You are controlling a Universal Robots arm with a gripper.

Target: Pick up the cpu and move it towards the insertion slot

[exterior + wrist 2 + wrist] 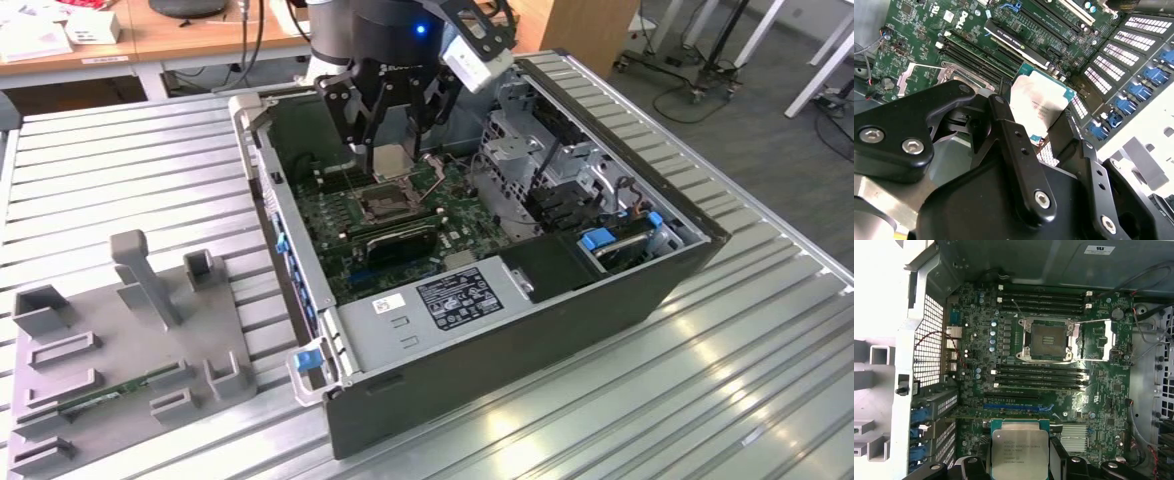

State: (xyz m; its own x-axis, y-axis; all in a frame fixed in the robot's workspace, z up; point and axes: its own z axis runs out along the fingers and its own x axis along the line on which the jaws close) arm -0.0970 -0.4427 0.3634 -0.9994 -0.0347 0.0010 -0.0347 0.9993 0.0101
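Starting at the exterior view's left, a grey fixture block (127,350) sits on the slatted table (120,170), well apart from the work. Moving right, the open computer case (534,300) lies on its side so the green motherboard (400,225) faces up and the arm can reach straight down into it. The gripper (394,135) hangs over that board with its jaws closed narrowly on the cpu (390,160), pinching it by its edges, probably to keep the underside untouched. The chip is held in the air just above the insertion slot (380,203), not seated. That socket stands open, its silver frame and thin lever (1094,321) swung aside. Seen in the first wrist view, the cpu (1020,454) is a flat square, silvery-beige on its face, with a pale greenish rim.
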